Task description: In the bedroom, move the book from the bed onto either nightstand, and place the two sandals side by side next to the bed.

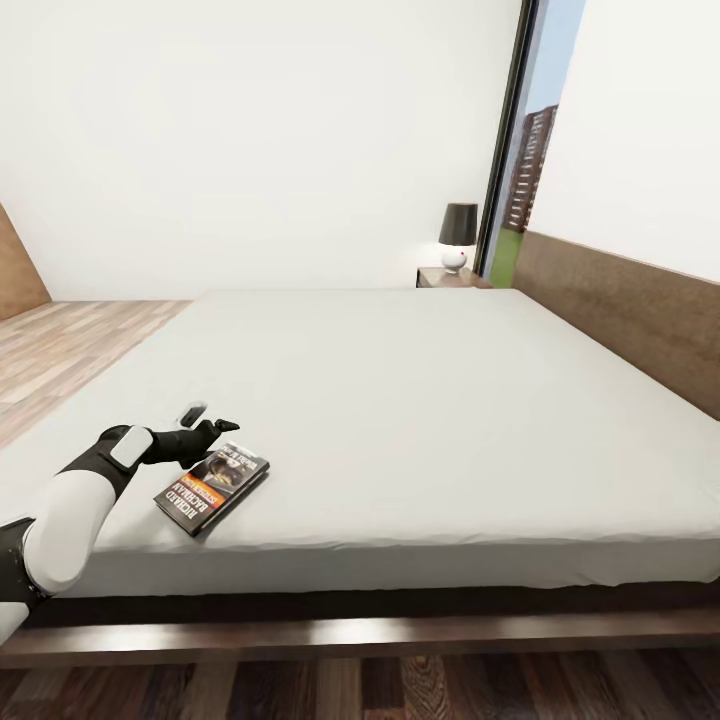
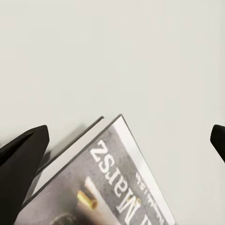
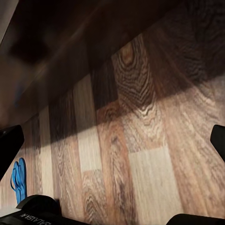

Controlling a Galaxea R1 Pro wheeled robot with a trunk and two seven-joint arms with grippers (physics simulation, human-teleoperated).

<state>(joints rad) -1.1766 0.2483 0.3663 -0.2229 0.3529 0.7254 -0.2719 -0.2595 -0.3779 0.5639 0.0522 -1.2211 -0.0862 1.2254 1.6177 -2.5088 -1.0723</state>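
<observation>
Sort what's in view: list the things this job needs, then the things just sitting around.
Job:
book, by the left gripper
bed
nightstand
sandals on the floor

Bystanders:
lamp on the nightstand
window

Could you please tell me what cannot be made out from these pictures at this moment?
- Book: left wrist view, lower part cut off by the edge.
- Sandals: right wrist view, small, dim, partly behind a dark finger; whether one or two is unclear.
- Nightstand: head view, front hidden behind the bed.
- Left gripper: whether it touches the book.
</observation>
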